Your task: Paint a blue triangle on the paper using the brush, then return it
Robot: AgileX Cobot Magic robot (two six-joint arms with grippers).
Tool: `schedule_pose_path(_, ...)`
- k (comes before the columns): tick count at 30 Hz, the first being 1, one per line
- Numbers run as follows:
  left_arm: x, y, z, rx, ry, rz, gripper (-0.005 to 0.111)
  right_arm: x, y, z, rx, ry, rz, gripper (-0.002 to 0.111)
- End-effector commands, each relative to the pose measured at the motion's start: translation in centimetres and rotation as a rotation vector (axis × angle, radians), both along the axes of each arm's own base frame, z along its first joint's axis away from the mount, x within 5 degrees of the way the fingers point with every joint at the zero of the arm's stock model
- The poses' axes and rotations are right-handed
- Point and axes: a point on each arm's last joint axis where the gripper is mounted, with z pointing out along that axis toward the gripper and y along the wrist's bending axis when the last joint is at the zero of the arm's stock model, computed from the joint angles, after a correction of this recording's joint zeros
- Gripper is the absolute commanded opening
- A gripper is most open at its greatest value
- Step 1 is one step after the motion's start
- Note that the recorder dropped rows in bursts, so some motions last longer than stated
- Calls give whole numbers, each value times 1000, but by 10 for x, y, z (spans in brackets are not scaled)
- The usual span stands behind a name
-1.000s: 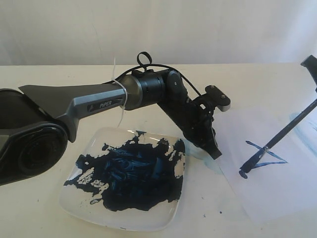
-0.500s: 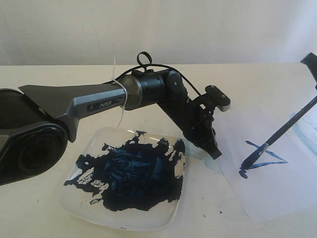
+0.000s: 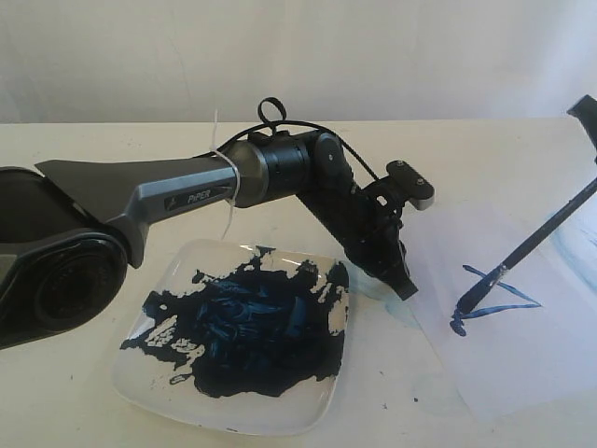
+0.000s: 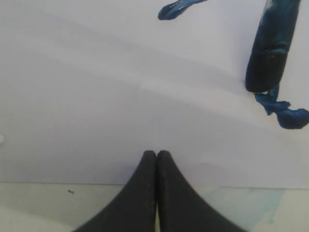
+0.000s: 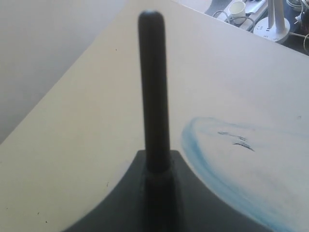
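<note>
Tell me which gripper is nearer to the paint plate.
Left. The left gripper sits just beside a corner of the plate, at the edge of the paper; the right gripper holds the brush far across the paper.

The left arm [image 3: 187,191] reaches across from the left above a square white plate [image 3: 270,411] smeared with dark blue paint. Its left pincer [image 3: 406,287] points down, fingers seemingly pressed together, the tip at the left edge of the paper [image 3: 532,364]. A thin black brush [image 3: 527,247] slants down from the right edge of the picture. Its blue tip rests on the sheet at the left side of the blue triangle [image 3: 522,296], whose two strokes meet on the right. Everything lies on a cream table [image 3: 56,411].
</note>
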Motion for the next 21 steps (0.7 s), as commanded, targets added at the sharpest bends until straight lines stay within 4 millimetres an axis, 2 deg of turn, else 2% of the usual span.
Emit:
schedule_pose_path(1,-4,2,-5,30,32,-25,0,5,0,-3,-5,8,-8,0)
schedule_pose_path(14,-4,2,-5,30,32,-25,0,17,0,-6,-6,9,-9,0)
schedule_pose_path(21,-4,2,-5,30,32,-25,0,23,0,-1,-10,-8,-16,0)
